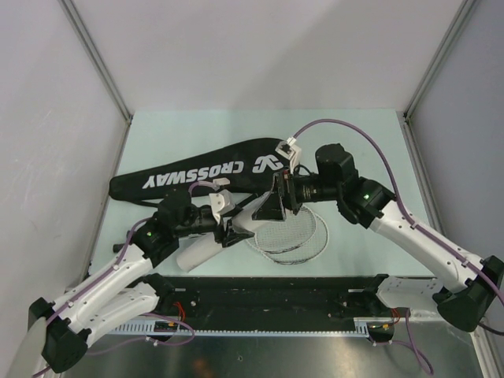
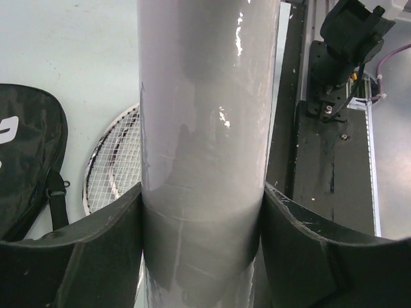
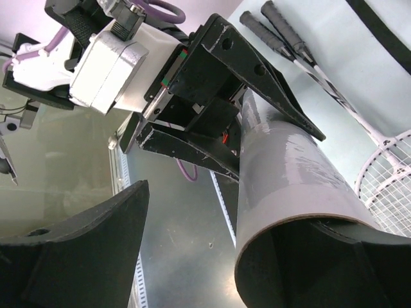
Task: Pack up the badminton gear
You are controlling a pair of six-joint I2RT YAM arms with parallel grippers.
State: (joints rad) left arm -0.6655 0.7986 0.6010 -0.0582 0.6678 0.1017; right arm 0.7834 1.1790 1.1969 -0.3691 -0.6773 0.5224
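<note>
Top external view: two silver-white rackets [image 1: 290, 234] with black handles flat on the pale green bench [image 1: 354, 134], heads overlapping near its middle. At 10 o'clock from those heads, a long black "CROSSWAY" racket bag [image 1: 197, 175], lying flat, narrow end out towards 9 o'clock, wider end reaching round to 12 o'clock. At 8 o'clock from the heads, a white cylindrical tube [image 1: 197, 250], held slanting above the bench. Gripped around its body by the left end effector [image 2: 202, 244], black fingers [image 2: 96, 256] pressed against both sides in the left wrist view. Open mouth of the tube aimed towards 2 o'clock, between the jaws of the right end effector [image 3: 257, 224]. Right end effector spread wide and clamping nothing: in the right wrist view, one finger well clear of the tube, the other just beside its rim, contact there impossible to tell. Racket handles side by side at 12 o'clock of that view, heads at 3 o'clock. Inside of the tube dark, contents impossible to tell
</note>
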